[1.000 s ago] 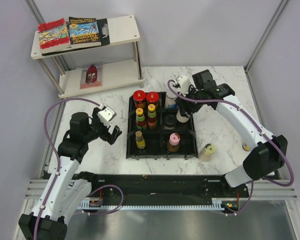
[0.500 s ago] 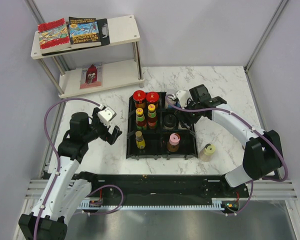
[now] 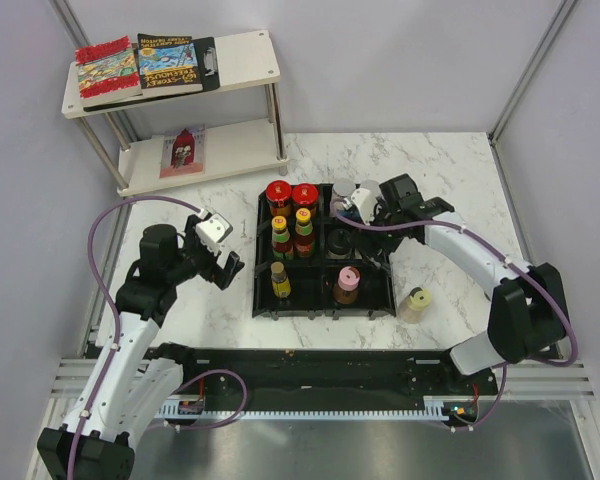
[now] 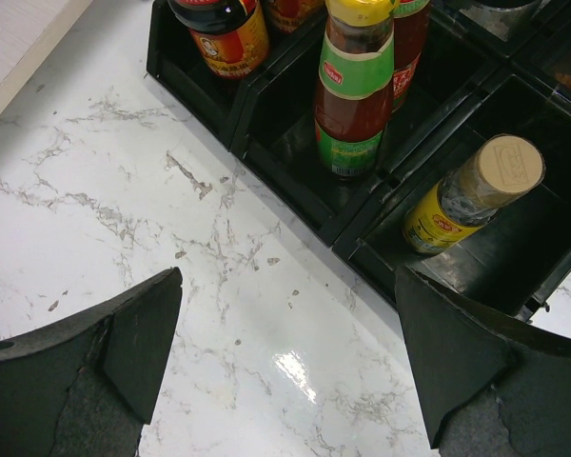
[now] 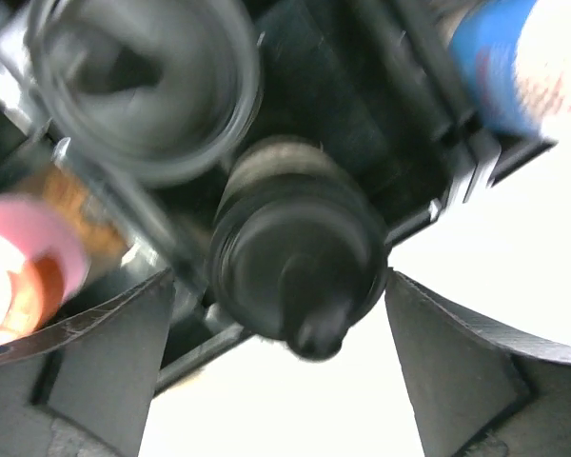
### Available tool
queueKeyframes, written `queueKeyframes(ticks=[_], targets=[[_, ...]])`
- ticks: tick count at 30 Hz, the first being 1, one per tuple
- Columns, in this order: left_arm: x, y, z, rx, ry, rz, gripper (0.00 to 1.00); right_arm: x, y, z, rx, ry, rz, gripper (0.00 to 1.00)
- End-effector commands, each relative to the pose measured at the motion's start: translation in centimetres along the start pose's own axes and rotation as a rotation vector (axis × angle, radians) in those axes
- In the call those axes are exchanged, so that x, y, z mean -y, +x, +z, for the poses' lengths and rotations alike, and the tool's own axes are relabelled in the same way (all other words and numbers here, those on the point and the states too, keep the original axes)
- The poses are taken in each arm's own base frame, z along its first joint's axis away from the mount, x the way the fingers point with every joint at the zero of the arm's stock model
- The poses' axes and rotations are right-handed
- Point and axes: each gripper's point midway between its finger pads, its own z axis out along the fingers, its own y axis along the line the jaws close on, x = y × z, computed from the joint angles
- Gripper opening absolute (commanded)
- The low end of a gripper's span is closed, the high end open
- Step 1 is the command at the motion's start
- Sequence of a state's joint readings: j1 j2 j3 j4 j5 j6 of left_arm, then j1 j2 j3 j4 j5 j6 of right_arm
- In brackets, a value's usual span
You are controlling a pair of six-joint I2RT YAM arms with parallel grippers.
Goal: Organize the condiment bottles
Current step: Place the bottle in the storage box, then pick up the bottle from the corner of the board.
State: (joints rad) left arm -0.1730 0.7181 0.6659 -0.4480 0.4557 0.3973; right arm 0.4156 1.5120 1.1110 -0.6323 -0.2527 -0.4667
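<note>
A black tray (image 3: 263, 300) holds several condiment bottles: two red-capped (image 3: 278, 192), two yellow-capped (image 3: 304, 216), a cream-capped one (image 3: 279, 281), a pink-capped one (image 3: 347, 283) and a black-lidded jar (image 3: 340, 240). A yellow-capped jar (image 3: 416, 302) stands on the table right of the tray. My right gripper (image 3: 368, 222) hovers over the tray's right column. In the blurred right wrist view it (image 5: 278, 281) is open, its jaws on either side of a black-capped bottle (image 5: 300, 257). My left gripper (image 3: 220, 262) is open and empty over bare table (image 4: 290, 352), left of the tray.
A two-tier white shelf (image 3: 242, 140) with colourful books stands at the back left. In the left wrist view the tray's near compartments hold a green-labelled bottle (image 4: 354, 86) and the cream-capped one (image 4: 471, 195). Marble table surrounds the tray.
My right gripper has moved from the tray's back right corner down over its right column. The left arm has not moved.
</note>
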Motion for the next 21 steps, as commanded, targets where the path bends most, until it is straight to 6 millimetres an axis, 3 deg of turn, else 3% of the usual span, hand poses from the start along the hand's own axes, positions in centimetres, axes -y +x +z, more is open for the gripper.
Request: queueKeyframes(ticks=[1, 6, 7, 9, 10, 13, 16, 21], targets=[[0.3, -0.4, -0.1, 0.022, 0.014, -0.022, 0.99, -0.5, 0.1, -4.0, -0.017, 0.035, -0.033, 0.98], [0.3, -0.4, -0.2, 0.024, 0.010, -0.021, 0.99, 3.9, -0.2, -10.5, 0.040, 0.279, 0.063, 0.98], [0.3, -0.5, -0.2, 0.026, 0.011, -0.019, 0.99, 5.8, 0.8, -12.2, 0.035, 0.360, 0.110, 0.98], [0.3, -0.6, -0.2, 0.030, 0.011, -0.019, 1.00, 7.7, 2.1, -14.2, 0.026, 0.433, 0.162, 0.98], [0.4, -0.5, -0.3, 0.029, 0.015, -0.020, 0.99, 9.3, 4.0, -15.4, 0.006, 0.477, 0.213, 0.98], [0.4, -0.6, -0.3, 0.031, 0.017, -0.019, 0.99, 11.6, 8.4, -16.9, -0.042, 0.519, 0.314, 0.98], [0.5, -0.6, -0.3, 0.034, 0.024, -0.018, 0.99, 12.5, 12.5, -17.4, -0.089, 0.523, 0.408, 0.98], [0.7, -0.6, -0.2, 0.033, 0.033, -0.021, 0.99, 13.3, 17.0, -18.2, -0.105, 0.501, 0.480, 0.98]])
